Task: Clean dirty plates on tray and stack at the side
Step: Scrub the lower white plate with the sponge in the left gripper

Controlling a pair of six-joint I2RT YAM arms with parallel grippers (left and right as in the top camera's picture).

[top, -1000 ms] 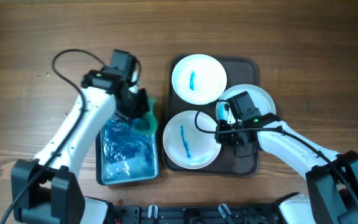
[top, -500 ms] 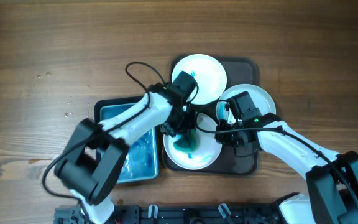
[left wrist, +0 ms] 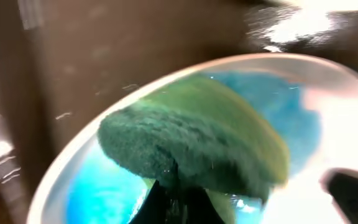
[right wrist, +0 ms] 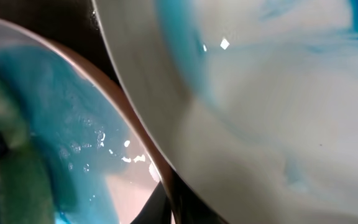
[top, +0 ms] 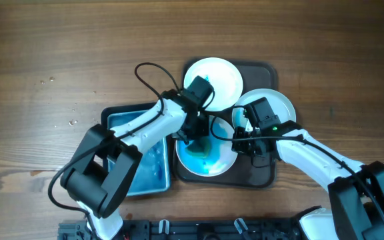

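Observation:
The dark tray [top: 267, 72] holds three white plates. The far plate [top: 213, 81] has a blue smear. The right plate [top: 272, 107] overlaps the front plate [top: 212, 167], which is awash with blue liquid. My left gripper [top: 197, 135] is shut on a green sponge [top: 203, 145] and presses it onto the front plate; the sponge [left wrist: 191, 143] fills the left wrist view over the plate's rim [left wrist: 73, 162]. My right gripper [top: 249, 145] is shut on the front plate's right rim [right wrist: 143, 177], under the right plate [right wrist: 278, 93].
A teal basin [top: 139, 157] of blue water stands left of the tray, under my left arm. Bare wooden table [top: 59, 53] lies around. A black rail runs along the front edge [top: 199, 230].
My left gripper carried the sponge from the basin rightward onto the front plate. The plate's thin blue streak has spread into a blue wash. The right arm has not moved.

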